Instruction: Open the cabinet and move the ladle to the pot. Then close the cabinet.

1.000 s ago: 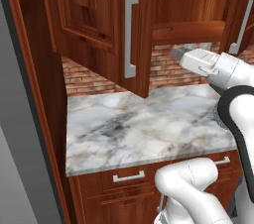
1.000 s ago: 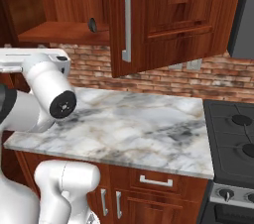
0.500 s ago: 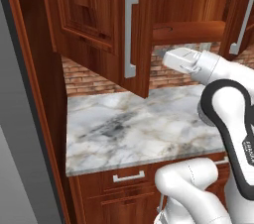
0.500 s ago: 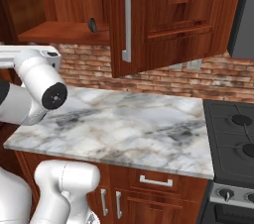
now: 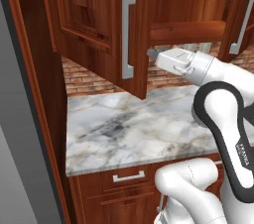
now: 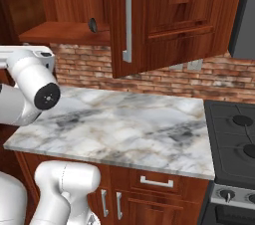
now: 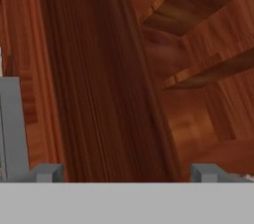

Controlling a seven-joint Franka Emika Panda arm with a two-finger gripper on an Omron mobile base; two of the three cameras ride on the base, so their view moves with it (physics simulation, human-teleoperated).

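The cabinet stands open: in the left base view its left door is swung outward, edge toward the camera, occupying the upper left and centre of the frame, with its long silver bar handle vertical on the face. The right door appears in the upper centre of the right base view, its handle at. The inner shelf is exposed at the upper left of that view.

The ladle is seen as a small dark rounded object resting on the shelf, just beside the inner edge of the open door; little detail can be made out.

The gripper is released, its two tips set wide apart at the bottom of the hand view with nothing between them. That view looks along the door edge into the cabinet interior. In the left base view the hand of the arm is at centre right, level with the shelf edge, pointing toward the door.

The marbled tabletop lies below. A stove occupies the right edge of the right base view. A brick backsplash runs behind the tabletop.
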